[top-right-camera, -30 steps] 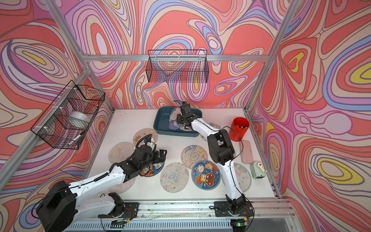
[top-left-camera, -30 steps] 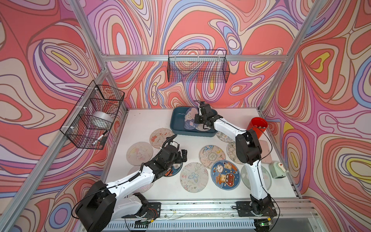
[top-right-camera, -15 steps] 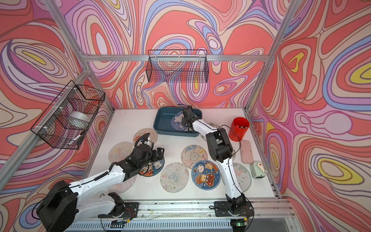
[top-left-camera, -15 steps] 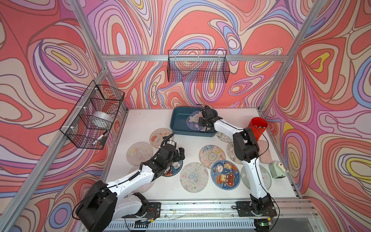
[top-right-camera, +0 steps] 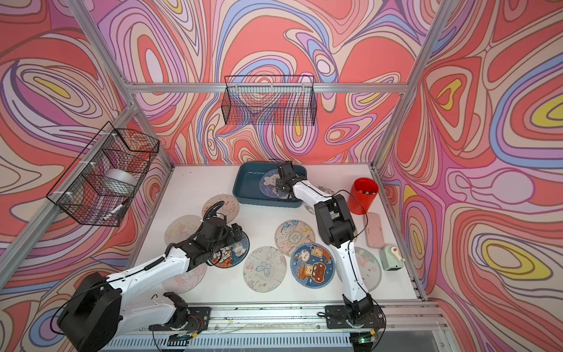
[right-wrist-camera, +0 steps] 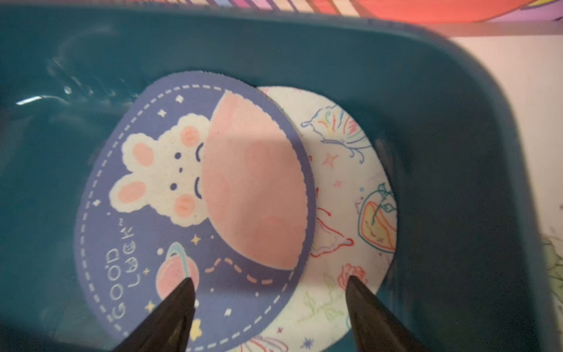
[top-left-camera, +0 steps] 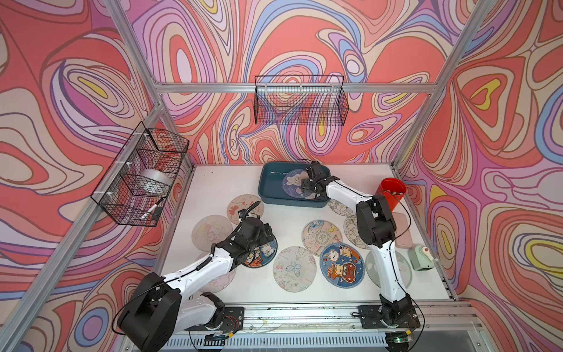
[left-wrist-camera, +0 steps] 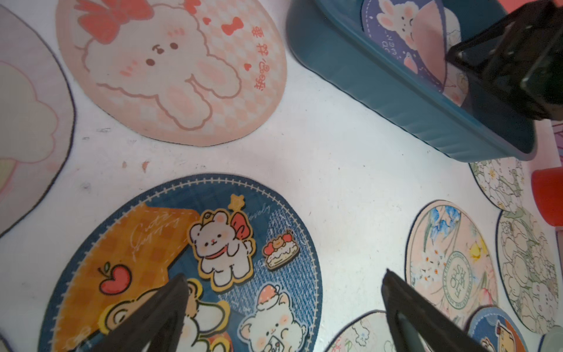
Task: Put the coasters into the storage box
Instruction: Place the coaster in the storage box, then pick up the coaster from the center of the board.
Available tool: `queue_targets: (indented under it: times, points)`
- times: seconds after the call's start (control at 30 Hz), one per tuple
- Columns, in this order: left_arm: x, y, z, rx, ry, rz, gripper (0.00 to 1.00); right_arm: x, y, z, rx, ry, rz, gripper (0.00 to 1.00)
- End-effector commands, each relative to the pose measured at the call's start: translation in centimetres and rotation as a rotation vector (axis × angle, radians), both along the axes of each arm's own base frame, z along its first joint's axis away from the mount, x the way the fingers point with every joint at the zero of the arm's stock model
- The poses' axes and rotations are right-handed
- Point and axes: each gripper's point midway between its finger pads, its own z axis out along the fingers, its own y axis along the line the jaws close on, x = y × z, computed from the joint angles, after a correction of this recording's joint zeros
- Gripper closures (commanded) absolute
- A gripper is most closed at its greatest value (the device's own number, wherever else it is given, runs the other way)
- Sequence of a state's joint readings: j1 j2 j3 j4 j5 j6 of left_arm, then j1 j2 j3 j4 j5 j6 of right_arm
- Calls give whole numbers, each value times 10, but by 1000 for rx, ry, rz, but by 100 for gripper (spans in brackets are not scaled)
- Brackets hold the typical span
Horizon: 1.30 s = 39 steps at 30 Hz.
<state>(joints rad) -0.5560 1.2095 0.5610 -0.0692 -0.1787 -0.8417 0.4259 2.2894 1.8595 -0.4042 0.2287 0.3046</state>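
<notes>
entry: coasters into storage box, state of progress.

storage box point(top-left-camera: 272, 183): dark teal tub, upright and open-topped, at the far middle of the table point(top-left-camera: 213, 183).

stowed in the box: at least two coasters.
- the purple rabbit coaster point(right-wrist-camera: 143, 198) lies on top.
- it overlaps the white doodle coaster point(right-wrist-camera: 350, 198) beneath it.
- a pink patch covers half of the rabbit print; cannot tell whether it is print or a further disc.

right end effector point(right-wrist-camera: 271, 283): hangs inside the box just above those two, fingers spread with nothing between them, released. judged: this deposit is done.

left end effector point(left-wrist-camera: 283, 275): fingers spread wide and empty, low over the edge of the blue bear-and-cake coaster point(left-wrist-camera: 213, 243). one finger is above the disc, the other above bare table. judged: this is the next pick, grasp not yet made.

left on the table, about ten including the bear-and-cake one, all lying flat:
- pink bow-rabbit coaster point(top-left-camera: 245, 208), near the box
- pale coaster point(top-left-camera: 210, 233) beside it
- half-hidden coaster point(top-right-camera: 189, 282) under the left arm
- butterfly coaster point(top-left-camera: 294, 268)
- blue bear-and-toast coaster point(top-left-camera: 341, 269), just right of the butterfly one
- floral seal coaster point(top-left-camera: 320, 233)
- white flower coaster point(left-wrist-camera: 499, 186), by the box's corner
- tulip outline coaster point(left-wrist-camera: 530, 268)
- grey coaster point(top-right-camera: 370, 268), behind the right arm

judged overall: early. a small share is stowed and most of the coasters are yet to be carried over.
</notes>
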Motion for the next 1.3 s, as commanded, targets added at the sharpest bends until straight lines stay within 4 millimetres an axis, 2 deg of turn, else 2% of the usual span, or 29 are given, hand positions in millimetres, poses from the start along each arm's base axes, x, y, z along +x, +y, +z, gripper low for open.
queue_targets:
  times: [0.0,0.1,0.27,0.6,0.83,0.87,1.13,1.27]
  points:
    - [-2,10,-4,13,57,65,0,-5,2,55,18,-86,38,20]
    - [-4,13,-6,18,86,77,0,-15,9,68,63,-86,85,20]
    - [-9,20,-8,38,121,105,0,-42,36,78,147,-68,213,20]
    - [-27,24,-24,28,197,120,0,-125,105,80,231,6,517,21]
    - [-39,28,-37,-21,219,158,0,-174,134,53,362,163,624,22]
    - [-45,31,-47,-24,225,163,0,-179,136,48,369,185,629,22]
    - [-57,37,-60,-39,254,190,0,-205,149,4,391,332,612,24]
    - [-58,35,-67,-75,246,199,0,-219,162,-14,377,384,623,25]
